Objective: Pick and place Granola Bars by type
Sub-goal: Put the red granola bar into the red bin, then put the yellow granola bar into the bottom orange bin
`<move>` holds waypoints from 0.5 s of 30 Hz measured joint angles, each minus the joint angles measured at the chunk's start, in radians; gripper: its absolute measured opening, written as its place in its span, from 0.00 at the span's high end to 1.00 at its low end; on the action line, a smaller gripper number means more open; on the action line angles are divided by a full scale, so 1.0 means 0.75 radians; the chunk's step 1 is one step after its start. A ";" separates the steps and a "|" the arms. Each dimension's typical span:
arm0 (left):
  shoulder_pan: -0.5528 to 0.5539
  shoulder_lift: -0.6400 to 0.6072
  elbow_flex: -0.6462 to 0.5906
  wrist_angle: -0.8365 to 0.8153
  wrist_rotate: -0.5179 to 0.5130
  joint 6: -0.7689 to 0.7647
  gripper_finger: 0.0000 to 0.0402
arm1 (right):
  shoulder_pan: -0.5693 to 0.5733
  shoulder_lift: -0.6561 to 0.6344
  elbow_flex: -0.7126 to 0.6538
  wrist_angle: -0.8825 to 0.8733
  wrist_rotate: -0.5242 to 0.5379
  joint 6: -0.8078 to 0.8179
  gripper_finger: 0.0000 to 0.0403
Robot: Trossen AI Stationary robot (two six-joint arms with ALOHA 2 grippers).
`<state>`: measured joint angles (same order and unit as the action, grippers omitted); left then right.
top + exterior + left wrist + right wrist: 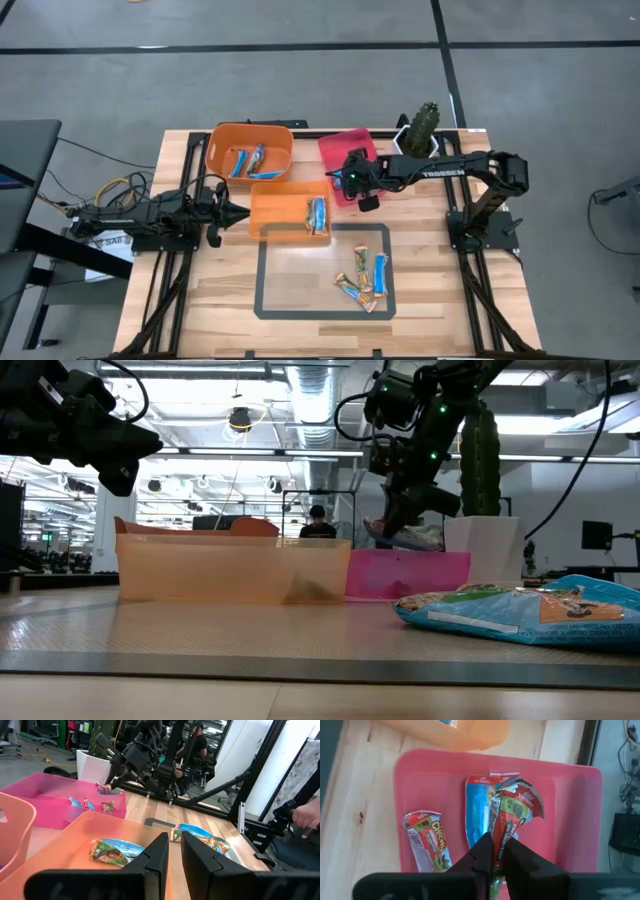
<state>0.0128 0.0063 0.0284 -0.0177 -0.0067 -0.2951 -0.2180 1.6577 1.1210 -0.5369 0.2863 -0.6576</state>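
My right gripper (365, 198) hangs over the pink bin (335, 150), shut on a red and green granola bar (512, 812). A blue bar (479, 810) and a red and green bar (426, 842) lie flat on the pink bin's floor. Several bars (362, 280) lie inside the taped rectangle on the table. The near orange bin (272, 205) holds bars (317, 213), and so does the far orange bin (225, 145). My left gripper (243, 210) waits at the near orange bin's left side, empty, its fingers (157, 857) a narrow gap apart. My right gripper pinches the middle of the red and green bar (499, 845) between its two fingers. The fingers come from above, pointing down. The bar sticks out on both sides of them, above the pink bin's rim (408, 560).
A cactus in a white pot (420, 125) stands to the right of the pink bin at the table's far right. Cables (110, 190) lie off the table's left side. A person (318, 520) stands in the room beyond the table.
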 joint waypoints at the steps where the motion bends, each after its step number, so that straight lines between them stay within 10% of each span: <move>1: 0.000 0.000 0.000 0.000 -0.001 0.000 0.89 | -0.001 0.000 0.000 0.001 0.000 0.002 0.93; 15: 0.000 0.000 0.000 0.000 0.000 0.000 0.89 | 0.002 0.000 0.000 0.001 0.000 0.008 0.79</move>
<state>0.0128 0.0063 0.0284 -0.0177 -0.0067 -0.2951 -0.2161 1.6577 1.1211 -0.5365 0.2865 -0.6518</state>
